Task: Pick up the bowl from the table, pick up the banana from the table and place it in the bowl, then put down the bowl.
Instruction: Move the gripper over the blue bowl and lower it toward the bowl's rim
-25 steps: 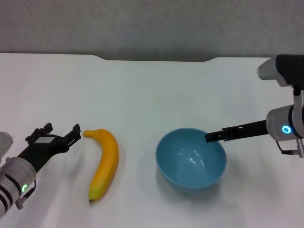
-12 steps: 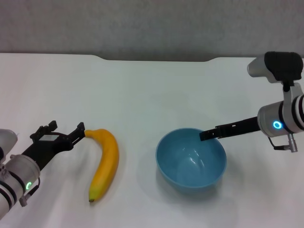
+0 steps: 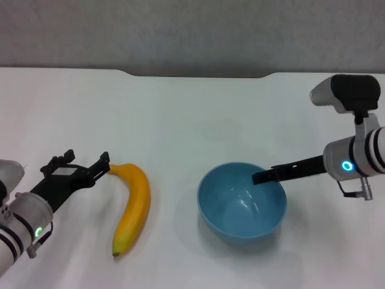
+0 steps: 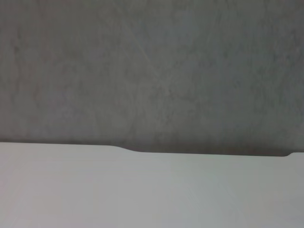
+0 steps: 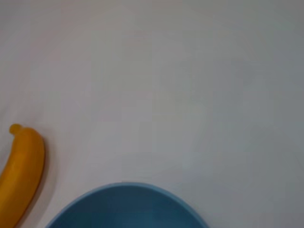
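From above, the left gripper (image 3: 84, 167) is spread beside the banana (image 3: 133, 205); the right gripper (image 3: 260, 178) reaches over the bowl (image 3: 241, 201), its claw's state unclear. The left wrist camera sees only table (image 4: 152, 194) and wall (image 4: 152, 71)

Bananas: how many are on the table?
1. The banana lies on the table, left of the bowl, its upper end right by the left gripper. Nothing appears to hide another.

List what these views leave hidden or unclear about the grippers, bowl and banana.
- Right gripper: head view shows one dark bar at the bowl rim; open or shut, and contact, unclear.
- Left gripper: whether it touches the banana stem is unclear.
- Left wrist view: only table and wall.
- Right wrist view: bowl and banana cut off by the edge.
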You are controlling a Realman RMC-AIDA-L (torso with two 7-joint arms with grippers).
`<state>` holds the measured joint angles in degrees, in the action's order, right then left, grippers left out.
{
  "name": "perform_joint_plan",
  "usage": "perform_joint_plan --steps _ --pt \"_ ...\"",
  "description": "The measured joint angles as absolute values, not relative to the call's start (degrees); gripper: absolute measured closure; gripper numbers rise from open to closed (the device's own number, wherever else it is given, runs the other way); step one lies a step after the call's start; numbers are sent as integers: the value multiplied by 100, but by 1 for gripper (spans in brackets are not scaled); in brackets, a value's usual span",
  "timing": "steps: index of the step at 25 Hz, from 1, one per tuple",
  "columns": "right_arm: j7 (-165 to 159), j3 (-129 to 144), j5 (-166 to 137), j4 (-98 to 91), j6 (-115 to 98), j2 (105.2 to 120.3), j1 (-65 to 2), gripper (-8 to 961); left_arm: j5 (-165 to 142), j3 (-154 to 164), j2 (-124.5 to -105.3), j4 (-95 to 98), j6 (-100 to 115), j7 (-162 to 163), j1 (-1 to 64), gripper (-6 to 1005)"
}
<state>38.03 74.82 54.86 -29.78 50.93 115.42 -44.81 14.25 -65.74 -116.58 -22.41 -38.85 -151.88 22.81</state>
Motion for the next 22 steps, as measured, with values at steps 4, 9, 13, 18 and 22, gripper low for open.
perform_joint_plan --steps 4,9,13,18,22 --pt "3945 7532 5706 -2832 5077 11572 -4492 201 1416 -6569 -11661 -2241 -3858 -15188 2298 105" --pt "4107 7773 6077 -2626 5061 11577 -4541 212 1414 -6566 -11663 -2246 -3828 -15188 2302 105" --pt "4099 7806 6082 -2495 5016 11584 -4545 220 1409 -6565 -11663 -2292 -3815 -15188 2303 105" --pt "4099 7914 6083 -2396 4914 11585 -4549 230 1409 -6565 -11663 -2294 -3809 -15188 2303 106" --pt "4086 8014 6082 -2422 4839 11584 -4525 239 1412 -6565 -11663 -2294 -3805 -15188 2299 106"
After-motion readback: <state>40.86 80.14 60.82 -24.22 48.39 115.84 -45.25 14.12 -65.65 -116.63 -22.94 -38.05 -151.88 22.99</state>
